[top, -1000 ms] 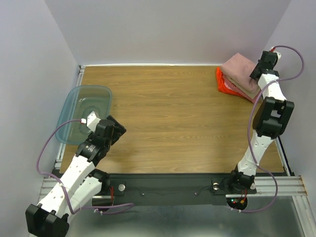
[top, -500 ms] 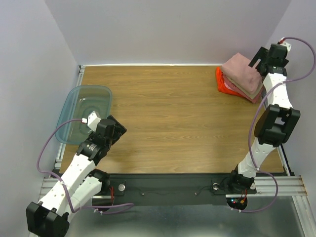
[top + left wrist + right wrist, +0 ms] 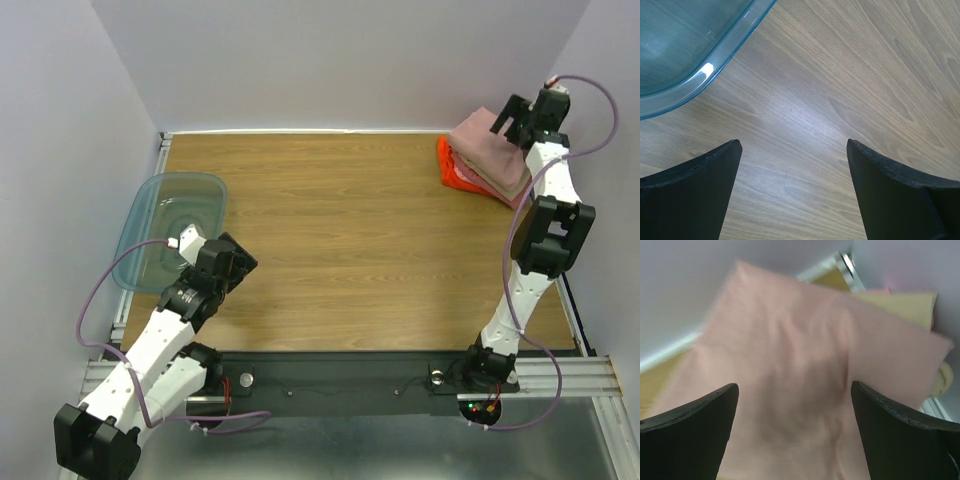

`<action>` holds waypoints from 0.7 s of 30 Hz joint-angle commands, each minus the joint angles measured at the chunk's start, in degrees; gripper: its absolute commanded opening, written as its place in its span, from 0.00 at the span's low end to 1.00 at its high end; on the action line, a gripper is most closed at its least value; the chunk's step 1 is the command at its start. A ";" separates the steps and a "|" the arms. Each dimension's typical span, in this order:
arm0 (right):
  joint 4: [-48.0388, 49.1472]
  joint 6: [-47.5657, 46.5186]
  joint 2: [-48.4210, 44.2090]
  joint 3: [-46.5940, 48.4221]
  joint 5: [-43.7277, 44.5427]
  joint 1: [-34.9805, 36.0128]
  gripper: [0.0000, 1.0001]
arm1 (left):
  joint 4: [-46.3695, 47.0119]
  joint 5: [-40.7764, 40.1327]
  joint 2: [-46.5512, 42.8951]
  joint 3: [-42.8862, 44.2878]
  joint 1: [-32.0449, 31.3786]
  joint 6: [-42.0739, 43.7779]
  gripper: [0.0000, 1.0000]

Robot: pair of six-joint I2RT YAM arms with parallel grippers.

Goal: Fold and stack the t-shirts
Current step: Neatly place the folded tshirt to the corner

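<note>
The folded t-shirts (image 3: pixel 488 152) lie stacked in the upper right corner of the top view, with a dusty-pink one uppermost. The right gripper (image 3: pixel 508 120) hovers just above them, fingers spread wide and empty. At lower left, the left gripper (image 3: pixel 236 262) gapes wide over the table (image 3: pixel 350 230), beside the teal bin (image 3: pixel 200 177).

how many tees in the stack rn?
4, all in one stack at the far right corner: dusty-pink tee on top, tan tee under it, then pink tee, orange tee at the bottom. More could be hidden between layers.
</note>
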 commanded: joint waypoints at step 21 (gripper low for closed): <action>0.01 -7.20 -18.36 -9.88 3.23 2.76 1.00 | 3.17 2.48 -0.82 2.39 0.09 2.25 0.98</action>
